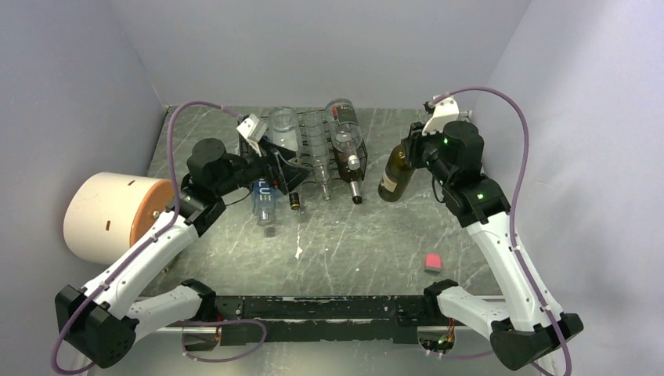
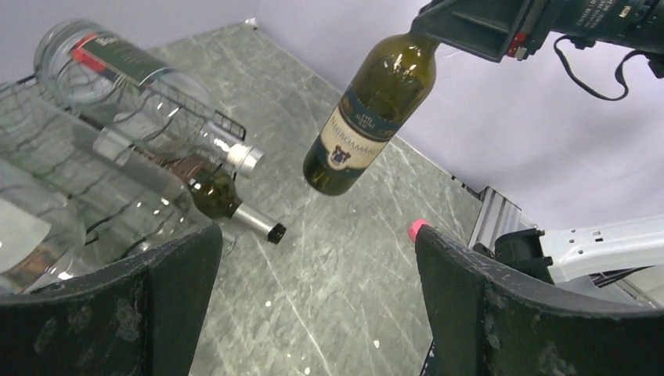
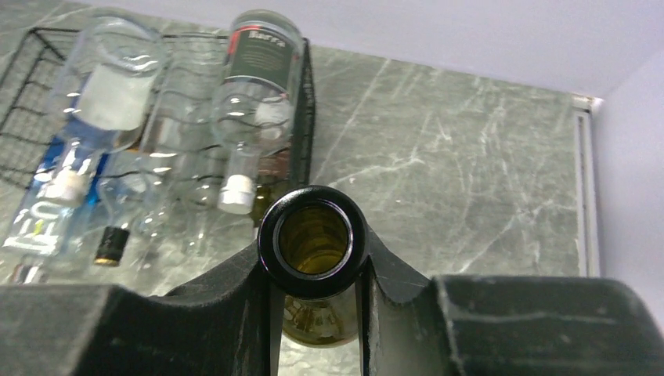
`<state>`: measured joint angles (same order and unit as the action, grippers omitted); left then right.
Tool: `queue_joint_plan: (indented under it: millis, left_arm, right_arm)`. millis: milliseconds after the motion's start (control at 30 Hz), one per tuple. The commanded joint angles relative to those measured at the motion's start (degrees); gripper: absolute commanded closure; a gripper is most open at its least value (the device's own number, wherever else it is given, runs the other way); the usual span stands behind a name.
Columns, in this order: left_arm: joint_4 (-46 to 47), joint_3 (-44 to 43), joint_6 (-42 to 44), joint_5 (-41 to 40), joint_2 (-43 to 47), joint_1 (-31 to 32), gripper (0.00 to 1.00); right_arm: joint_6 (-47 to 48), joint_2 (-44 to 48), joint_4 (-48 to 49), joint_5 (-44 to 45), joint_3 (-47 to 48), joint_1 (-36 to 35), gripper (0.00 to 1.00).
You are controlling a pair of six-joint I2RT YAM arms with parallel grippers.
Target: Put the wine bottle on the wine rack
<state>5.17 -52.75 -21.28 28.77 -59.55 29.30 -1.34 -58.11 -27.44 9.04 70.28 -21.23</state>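
Note:
My right gripper [image 1: 413, 147] is shut on the neck of the wine bottle [image 1: 394, 176], a dark green one with a cream and blue label. It hangs base-down and slightly tilted above the table, to the right of the wine rack [image 1: 313, 160]. Its open mouth [image 3: 313, 239] sits between my right gripper's fingers [image 3: 235, 290]. From the left wrist, the bottle [image 2: 368, 110] hangs clear of the rack [image 2: 47, 133]. My left gripper [image 1: 288, 174] is open at the rack's front left, nothing between its fingers [image 2: 117, 313].
The rack [image 3: 31, 86] holds several lying bottles: a clear one with a dark label [image 1: 344, 129], a clear blue-lettered one [image 1: 264, 200], a dark one with a silver neck [image 2: 227, 200]. A white and orange cylinder [image 1: 110, 215] stands left. A pink block [image 1: 432, 262] lies front right.

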Motion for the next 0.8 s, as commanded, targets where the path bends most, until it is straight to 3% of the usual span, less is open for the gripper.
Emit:
queue_joint_plan:
  millis: [0, 300, 600, 767]
  left_arm:
    - [7.35, 1.13, 2.57, -3.29, 0.12, 3.31, 0.03]
    - [12.04, 3.39, 9.23, -1.34, -2.96, 9.0, 0.03]
    - [20.91, 10.02, 15.05, 3.76, -5.54, 12.86, 0.03]
    - [21.24, 11.47, 15.87, 5.68, -8.13, 13.66, 0.03]
  right_arm:
    - [-0.32, 1.57, 0.68, -10.66, 5.99, -0.72, 1.0]
    - [-0.91, 0.47, -2.51, -29.51, 10.07, -1.09, 1.0]
    - [-7.16, -1.49, 6.19, -45.38, 5.75, -1.09, 1.0]
    - [-11.02, -2.2, 12.55, -50.69, 3.01, -1.09, 1.0]
